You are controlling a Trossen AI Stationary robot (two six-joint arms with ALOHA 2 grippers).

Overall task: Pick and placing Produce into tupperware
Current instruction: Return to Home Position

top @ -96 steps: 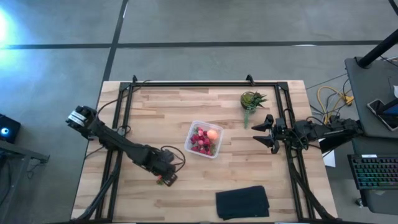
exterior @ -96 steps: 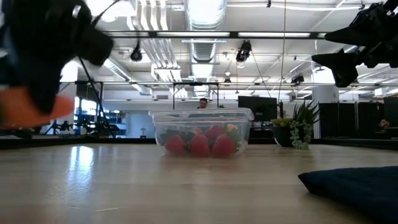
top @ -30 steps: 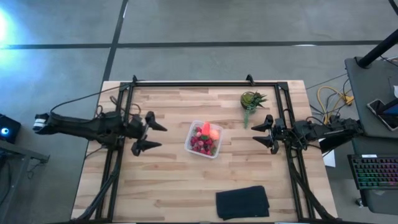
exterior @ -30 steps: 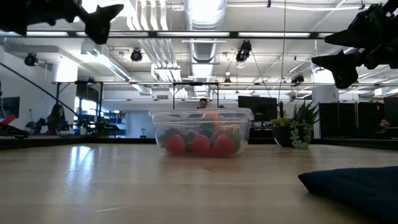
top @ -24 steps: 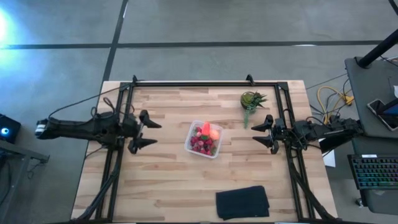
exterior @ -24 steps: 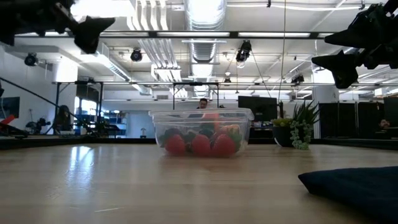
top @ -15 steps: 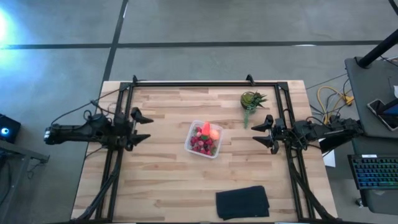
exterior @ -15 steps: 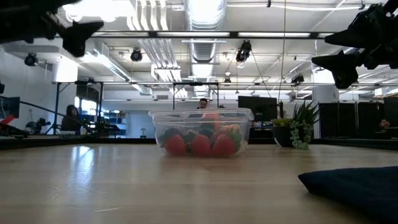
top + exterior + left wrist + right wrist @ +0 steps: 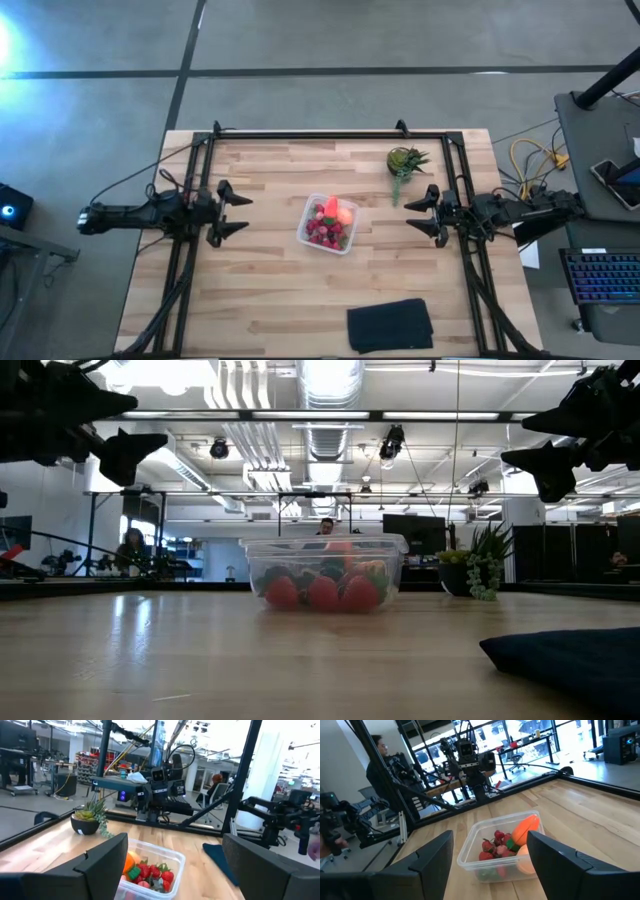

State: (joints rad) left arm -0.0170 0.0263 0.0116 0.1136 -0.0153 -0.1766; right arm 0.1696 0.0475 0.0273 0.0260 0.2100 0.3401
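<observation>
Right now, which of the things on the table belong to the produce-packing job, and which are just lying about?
Job:
- tupperware, mid-table
- inside it: red berries, round orange fruit, carrot
- left pincer and right pincer, both open, raised on either side of the box

Lying about:
- potted plant, near the right pincer
- black cloth, flat at the table's edge

Potted plant [image 9: 405, 160], seemingly folded black cloth [image 9: 390, 325]

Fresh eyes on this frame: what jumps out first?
The clear tupperware in the middle of the table stands out, packed with red berries, an orange carrot and a round orange fruit. The left tool and right tool hang open and empty on either side of it.
</observation>
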